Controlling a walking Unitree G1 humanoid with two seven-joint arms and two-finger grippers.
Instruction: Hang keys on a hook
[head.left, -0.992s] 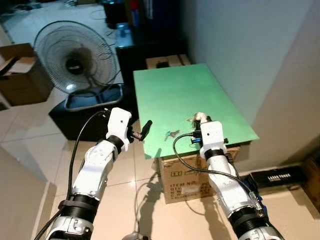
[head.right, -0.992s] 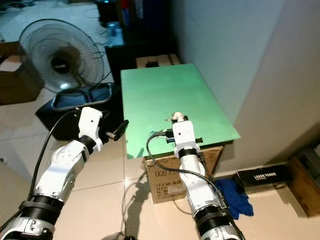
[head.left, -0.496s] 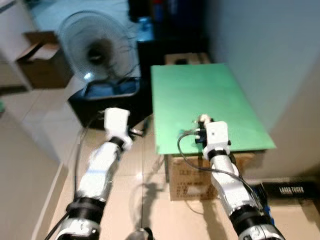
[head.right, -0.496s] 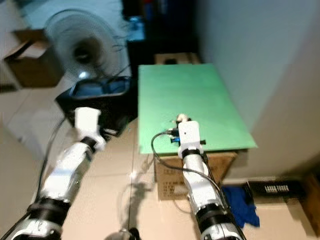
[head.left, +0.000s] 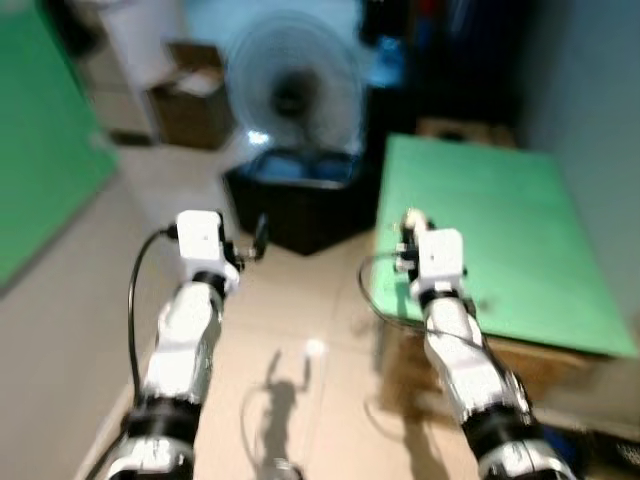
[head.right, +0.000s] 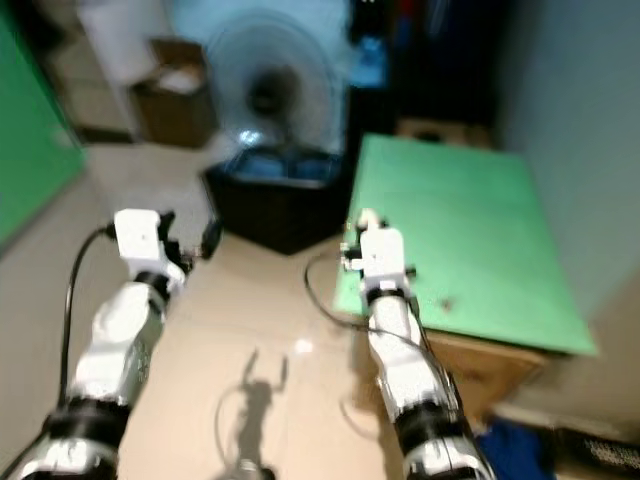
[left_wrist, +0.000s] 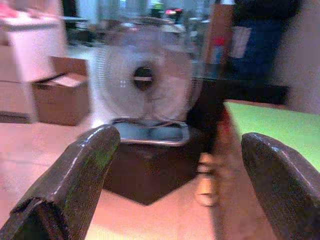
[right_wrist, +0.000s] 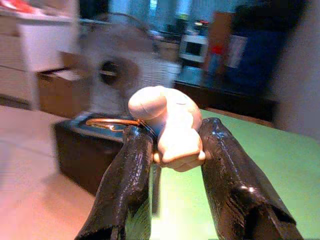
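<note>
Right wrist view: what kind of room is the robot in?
Probably a home storage or utility room, though it is blurred: a standing fan, a cardboard box on the tiled floor, and a green table beside the right gripper holding keys.

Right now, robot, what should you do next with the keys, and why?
Probably keep turning to look for a hook. My right gripper already pinches the keys with their pale charm and ring. I can make out a fan and green table, but no hook.

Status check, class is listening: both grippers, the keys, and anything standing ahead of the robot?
Right gripper shut on keys. Left gripper open, empty. Fan ahead, green table beside the right arm.
</note>
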